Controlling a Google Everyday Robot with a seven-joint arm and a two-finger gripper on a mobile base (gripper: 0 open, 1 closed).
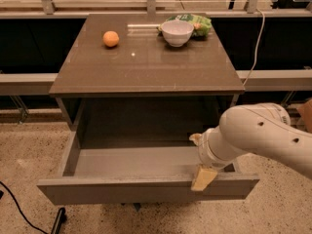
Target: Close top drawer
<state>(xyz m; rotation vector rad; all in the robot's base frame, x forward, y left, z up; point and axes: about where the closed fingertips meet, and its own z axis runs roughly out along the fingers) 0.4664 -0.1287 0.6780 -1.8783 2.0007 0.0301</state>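
Observation:
The drawer (122,162) is pulled far out from under the grey-brown cabinet top (146,65). Its grey box interior holds nothing. Its wide flat front panel (122,191) is nearest the camera. My gripper (199,160) comes in from the right on a white arm (263,135) and sits over the drawer's right front part. One cream fingertip (202,178) hangs over the front panel's top edge; another fingertip (196,138) points back into the drawer. The speckled floor shows below the open drawer.
On the cabinet top stand an orange (111,38), a white bowl (177,32) and a green bag (195,22) behind it. A cable (256,38) hangs at the right. A black cable (19,211) lies on the speckled floor at the left. A rail runs behind the cabinet.

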